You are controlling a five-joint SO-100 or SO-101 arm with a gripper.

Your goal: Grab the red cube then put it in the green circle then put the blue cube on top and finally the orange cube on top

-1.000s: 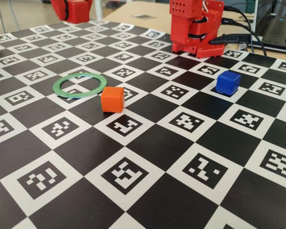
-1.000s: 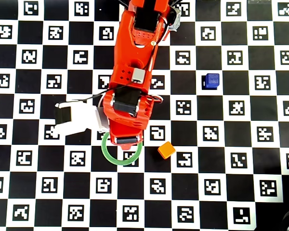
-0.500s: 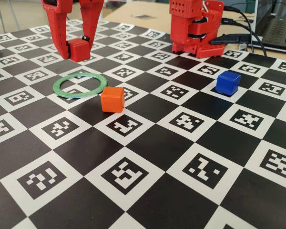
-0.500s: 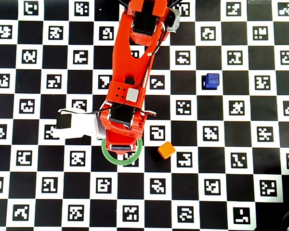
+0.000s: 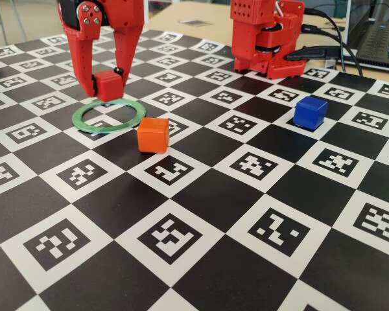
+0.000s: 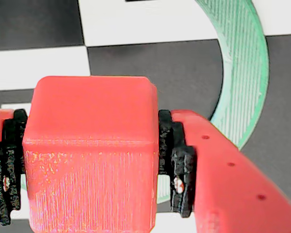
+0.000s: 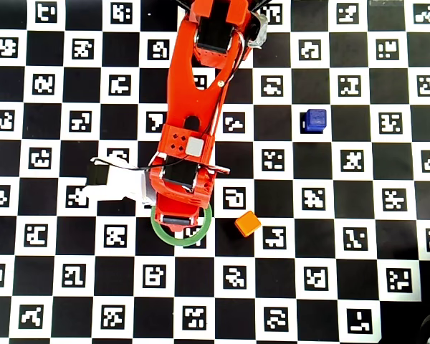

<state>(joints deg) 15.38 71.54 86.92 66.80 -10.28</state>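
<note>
My red gripper is shut on the red cube and holds it just above the far part of the green circle. In the wrist view the red cube sits squeezed between the black pads of the gripper, with the green circle curving below and to the right. The orange cube rests on the board just right of the ring. The blue cube stands far to the right. From overhead the arm hides the red cube; the green circle, orange cube and blue cube show.
The board is a black-and-white checker of printed markers. The arm's red base stands at the back, with cables and a laptop to its right. A white camera mount sticks out to the left of the wrist.
The gripper has come down with the red cube, from high at the frame's top edge to just over the green circle. The orange and blue cubes have not moved.
</note>
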